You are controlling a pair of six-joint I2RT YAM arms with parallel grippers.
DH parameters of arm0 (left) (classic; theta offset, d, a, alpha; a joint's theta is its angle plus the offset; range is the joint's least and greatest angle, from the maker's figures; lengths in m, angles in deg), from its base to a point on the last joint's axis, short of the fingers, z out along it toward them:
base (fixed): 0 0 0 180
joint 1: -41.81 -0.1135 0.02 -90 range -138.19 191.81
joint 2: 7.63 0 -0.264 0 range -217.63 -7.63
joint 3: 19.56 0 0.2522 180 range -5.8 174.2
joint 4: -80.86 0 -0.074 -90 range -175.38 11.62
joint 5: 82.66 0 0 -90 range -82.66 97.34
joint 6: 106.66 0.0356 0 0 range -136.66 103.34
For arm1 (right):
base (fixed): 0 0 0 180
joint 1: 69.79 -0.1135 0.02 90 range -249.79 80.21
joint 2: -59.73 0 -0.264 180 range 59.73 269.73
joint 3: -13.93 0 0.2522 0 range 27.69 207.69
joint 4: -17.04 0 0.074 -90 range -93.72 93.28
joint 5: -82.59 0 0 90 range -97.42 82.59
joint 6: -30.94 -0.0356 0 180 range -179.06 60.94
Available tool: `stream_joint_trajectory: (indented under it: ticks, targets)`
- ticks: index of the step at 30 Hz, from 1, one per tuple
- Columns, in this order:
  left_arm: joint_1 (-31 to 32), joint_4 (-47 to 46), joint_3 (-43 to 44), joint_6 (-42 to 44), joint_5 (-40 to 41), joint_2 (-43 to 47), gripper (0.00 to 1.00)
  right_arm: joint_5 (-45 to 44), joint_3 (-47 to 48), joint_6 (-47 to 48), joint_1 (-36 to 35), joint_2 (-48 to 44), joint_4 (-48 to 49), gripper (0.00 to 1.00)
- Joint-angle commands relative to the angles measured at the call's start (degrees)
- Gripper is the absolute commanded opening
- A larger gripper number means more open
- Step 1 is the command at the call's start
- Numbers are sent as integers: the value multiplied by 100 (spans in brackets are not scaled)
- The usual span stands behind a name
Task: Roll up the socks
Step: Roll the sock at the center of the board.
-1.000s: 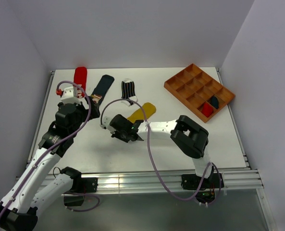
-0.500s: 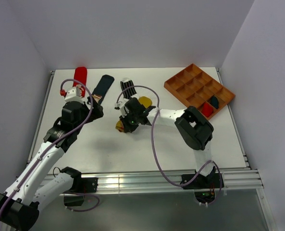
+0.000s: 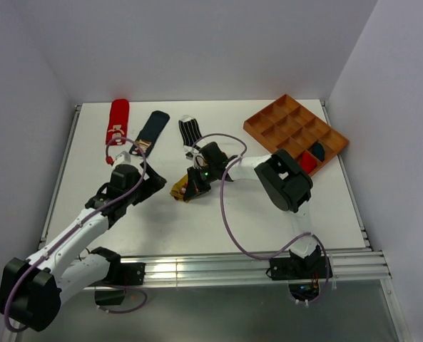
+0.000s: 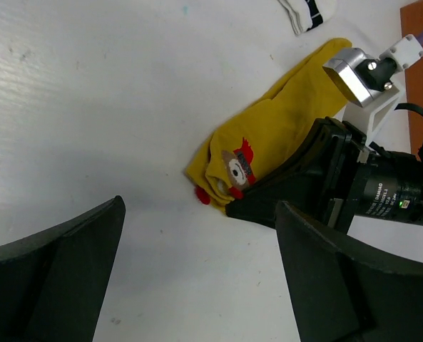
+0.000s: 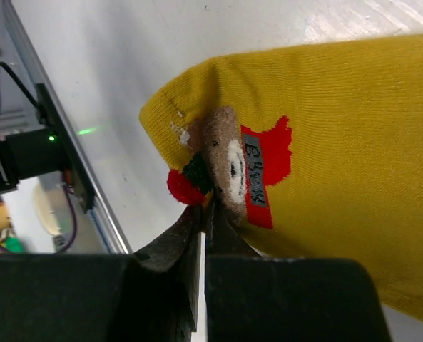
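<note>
Right claw (image 5: pixel 202 215) tight on yellow sock (image 5: pixel 347 121)

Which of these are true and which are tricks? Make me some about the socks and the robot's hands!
1. The right gripper is pinching the yellow sock. True.
2. The left gripper holds the striped sock. False: it is open and empty, and the striped sock lies on the table.
3. The wooden tray has a rolled red sock and a dark sock in it. True.
4. The flat red sock lies on top of the yellow sock. False: they lie well apart.
</note>
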Motion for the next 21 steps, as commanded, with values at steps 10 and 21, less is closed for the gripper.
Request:
stream_joint_trajectory:
  ticks: [10, 21]
  targets:
    - [318, -1621, -679, -1612, 190, -864, 79, 325, -107, -721, 125, 264, 628, 0]
    - [556, -2043, -477, -1779, 586, -1928, 68, 290, -194, -686, 117, 203, 699, 0]
